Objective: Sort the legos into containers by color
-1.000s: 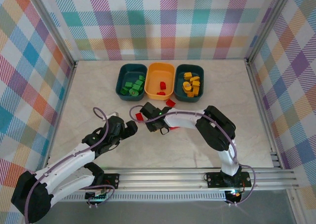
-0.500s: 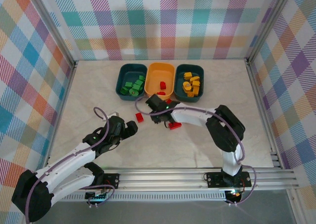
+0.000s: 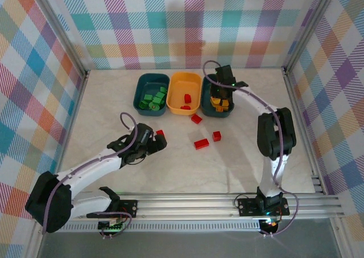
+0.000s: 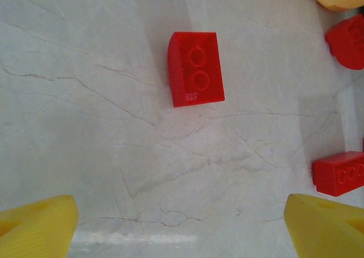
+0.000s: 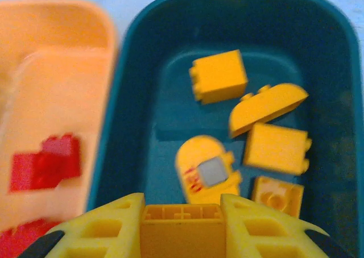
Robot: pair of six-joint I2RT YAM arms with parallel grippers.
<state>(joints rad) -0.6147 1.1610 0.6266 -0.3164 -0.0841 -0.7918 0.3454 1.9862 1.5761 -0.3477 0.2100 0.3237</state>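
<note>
Three containers stand in a row at the back. The left teal tub (image 3: 138, 96) holds green legos (image 3: 152, 99). The orange tub (image 3: 185, 79) (image 5: 57, 70) holds red legos (image 3: 186, 106) (image 5: 45, 164). The right teal tub (image 3: 230, 78) (image 5: 125, 99) holds several yellow legos (image 5: 219, 76). My right gripper (image 3: 218, 95) (image 5: 182, 212) hangs over this tub, shut on a yellow-orange brick (image 5: 182, 232). My left gripper (image 3: 157, 142) (image 4: 182, 229) stands open just short of a loose red brick (image 3: 160, 133) (image 4: 195, 69).
Three more red bricks lie loose on the table in front of the tubs (image 3: 196, 119), (image 3: 201, 144), (image 3: 216, 136). Two of them show at the right edge of the left wrist view (image 4: 347, 33), (image 4: 340, 173). Aluminium rails (image 3: 227, 200) border the table.
My right gripper has swung from the middle of the table back and to the right, over the right teal tub. The left gripper has moved forward to the red brick.
</note>
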